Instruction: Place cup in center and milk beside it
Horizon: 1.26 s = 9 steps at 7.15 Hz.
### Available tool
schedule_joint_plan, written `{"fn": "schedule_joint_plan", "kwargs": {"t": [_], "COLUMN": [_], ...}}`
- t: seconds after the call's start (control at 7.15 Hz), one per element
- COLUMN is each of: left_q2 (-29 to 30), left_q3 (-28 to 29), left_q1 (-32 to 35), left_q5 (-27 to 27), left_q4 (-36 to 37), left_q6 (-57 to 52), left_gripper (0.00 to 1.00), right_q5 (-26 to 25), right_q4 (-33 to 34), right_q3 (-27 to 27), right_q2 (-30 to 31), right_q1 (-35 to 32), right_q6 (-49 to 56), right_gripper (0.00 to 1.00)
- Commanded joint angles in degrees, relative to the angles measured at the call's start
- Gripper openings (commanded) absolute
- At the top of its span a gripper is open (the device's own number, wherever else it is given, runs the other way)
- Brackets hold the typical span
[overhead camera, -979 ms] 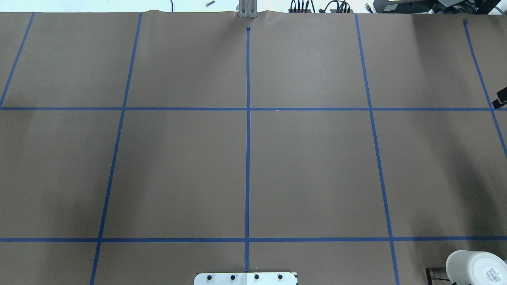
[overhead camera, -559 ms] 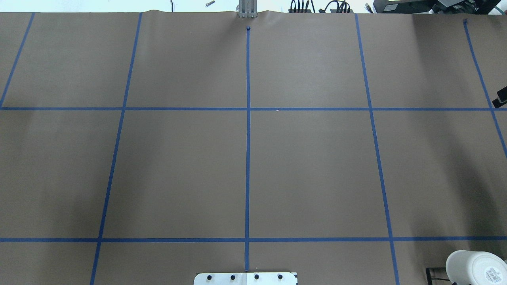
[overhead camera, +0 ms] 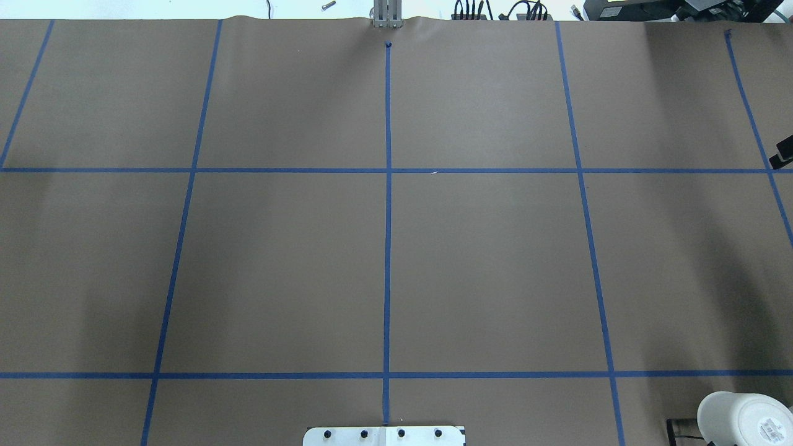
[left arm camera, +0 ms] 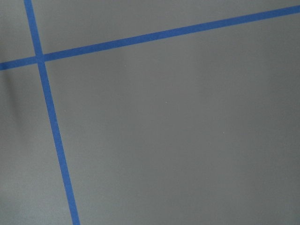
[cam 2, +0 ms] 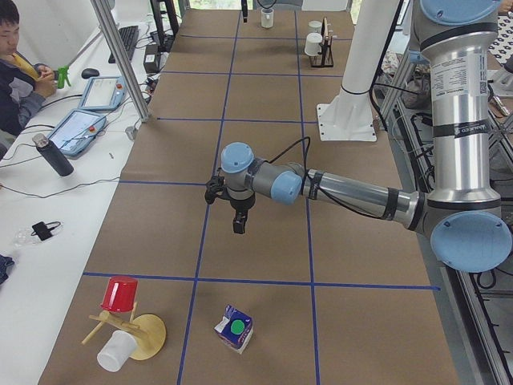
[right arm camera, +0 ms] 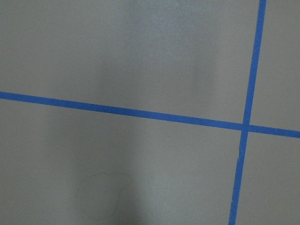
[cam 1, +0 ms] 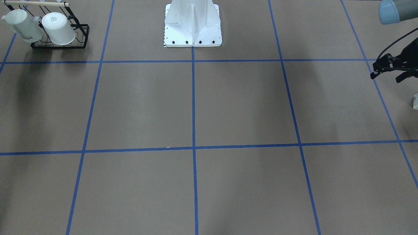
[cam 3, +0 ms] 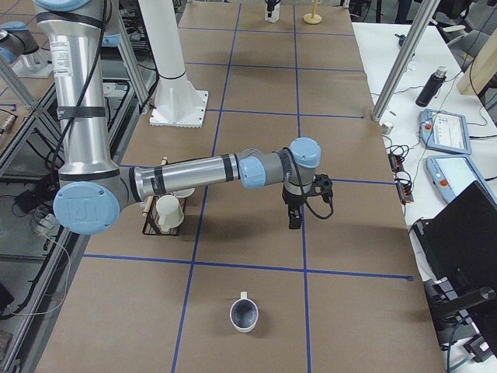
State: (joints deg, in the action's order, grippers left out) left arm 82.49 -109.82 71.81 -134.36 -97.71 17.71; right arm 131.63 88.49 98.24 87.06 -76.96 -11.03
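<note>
The cup (cam 3: 244,315), a white mug with a dark inside, stands upright near the table's right end. The milk (cam 2: 234,329), a navy and white carton with a green cap, stands near the left end. The center (overhead camera: 388,170), where blue tape lines cross, is bare. My left gripper (cam 2: 238,218) hangs above the table, about one grid square from the milk. My right gripper (cam 3: 295,216) hangs above the table, about one square from the cup. Only edges of them show in the front-facing (cam 1: 388,65) and overhead (overhead camera: 784,155) views. Both are open. Both wrist views show only brown surface and tape.
A black wire rack (cam 1: 60,44) holds two more white mugs (cam 1: 58,27) near the robot's right. A wooden stand (cam 2: 128,333) with a red cup (cam 2: 120,293) and a white cup is at the left end. The white robot base (cam 1: 192,23) stands at the near edge. An operator sits beside the table.
</note>
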Motion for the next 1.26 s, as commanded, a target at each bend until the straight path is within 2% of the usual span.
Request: {"fn": "schedule_joint_plan", "kwargs": {"t": [0.0, 0.14, 0.28, 0.56, 0.98, 1.12], "left_q2": [0.2, 0.0, -0.3, -0.4, 0.4, 0.6], "left_q3": [-0.9, -0.7, 0.7, 1.2, 7.2, 10.8], "left_q1": [0.1, 0.1, 0.1, 0.6, 15.3, 16.8], "left_q5": [-0.1, -1.7, -6.3, -6.1, -6.6, -6.1], "left_q4": [-0.2, 0.1, 0.2, 0.1, 0.7, 0.3], "left_q6": [2.6, 2.9, 5.4, 6.5, 3.1, 2.5], "left_gripper": [0.98, 0.98, 0.98, 0.98, 0.98, 0.98], "right_q5": [0.0, 0.0, -0.1, -0.1, -0.1, -0.1], "right_q4": [-0.1, -0.2, -0.2, -0.2, -0.2, -0.2], "right_q3": [0.1, 0.0, -0.2, -0.2, 0.0, -0.2], "right_q2": [0.1, 0.1, 0.1, -0.1, -0.1, -0.1], "right_q1": [0.1, 0.1, 0.1, 0.2, 0.2, 0.2], "right_q6": [-0.2, -0.2, -0.2, -0.2, -0.2, -0.2], "right_gripper": [1.00, 1.00, 1.00, 1.00, 1.00, 1.00]}}
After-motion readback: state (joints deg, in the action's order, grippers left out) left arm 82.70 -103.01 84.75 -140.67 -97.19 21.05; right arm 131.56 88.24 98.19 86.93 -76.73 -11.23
